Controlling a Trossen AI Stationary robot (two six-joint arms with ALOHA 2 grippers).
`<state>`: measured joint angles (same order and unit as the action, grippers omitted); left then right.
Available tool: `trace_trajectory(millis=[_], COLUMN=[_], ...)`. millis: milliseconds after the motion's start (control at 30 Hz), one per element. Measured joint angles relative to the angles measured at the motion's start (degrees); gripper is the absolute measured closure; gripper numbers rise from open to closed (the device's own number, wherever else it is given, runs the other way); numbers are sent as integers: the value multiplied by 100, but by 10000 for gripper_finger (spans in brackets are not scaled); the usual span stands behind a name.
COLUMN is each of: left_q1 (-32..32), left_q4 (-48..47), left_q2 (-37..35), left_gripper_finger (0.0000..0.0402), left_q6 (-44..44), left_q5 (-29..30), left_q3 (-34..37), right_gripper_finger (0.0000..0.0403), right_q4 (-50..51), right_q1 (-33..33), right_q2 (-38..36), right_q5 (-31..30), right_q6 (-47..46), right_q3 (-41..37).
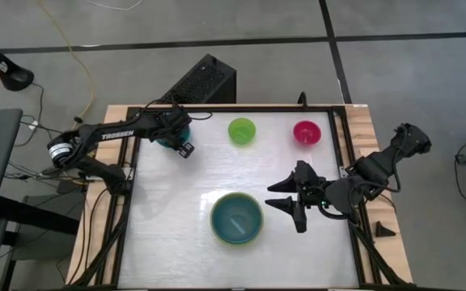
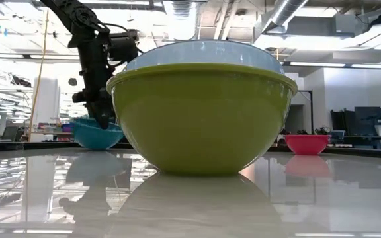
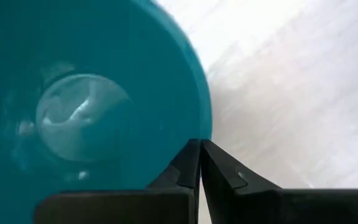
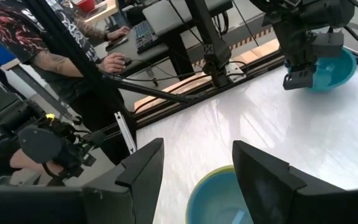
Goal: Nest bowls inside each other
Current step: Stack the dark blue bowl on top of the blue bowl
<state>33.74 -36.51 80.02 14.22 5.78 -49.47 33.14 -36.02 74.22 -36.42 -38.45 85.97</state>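
Teal bowl at the table's far left corner — thin stiff plastic, we judge it light and slick, so the rim is the place to pinch. We see the left gripper right at that rim, fingers shut with nothing between them, from the left wrist view. Olive bowl with the blue bowl nested inside sits centre front — right gripper waits just beside it, part open, holding nothing.

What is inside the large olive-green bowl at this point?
The large olive-green plastic bowl holds the light blue plastic bowl, nested inside it. Whether anything lies beneath the blue bowl is covered from view; its inside looks empty.
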Motion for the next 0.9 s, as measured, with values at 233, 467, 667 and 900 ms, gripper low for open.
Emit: trace_trajectory(millis=[233,467,667,900], left_q1=[-3,-3,-73,-245], left_q4=[0,-1,12,331], left_q2=[-58,-53,-45,-42], left_gripper_finger=[365,249,177,166], left_q6=[-131,-70,207,622], left_q5=[-52,21,-283,-1188], left_q3=[0,2,1,2], right_gripper_finger=[178,178,178,178], right_q4=[3,-14,-14,-12], right_q1=[1,-36,-36,-36], right_q2=[0,2,2,4], right_q5=[0,-2,-2,-2], right_q6=[2,-55,-59,-64], right_q3=[0,0,0,0])
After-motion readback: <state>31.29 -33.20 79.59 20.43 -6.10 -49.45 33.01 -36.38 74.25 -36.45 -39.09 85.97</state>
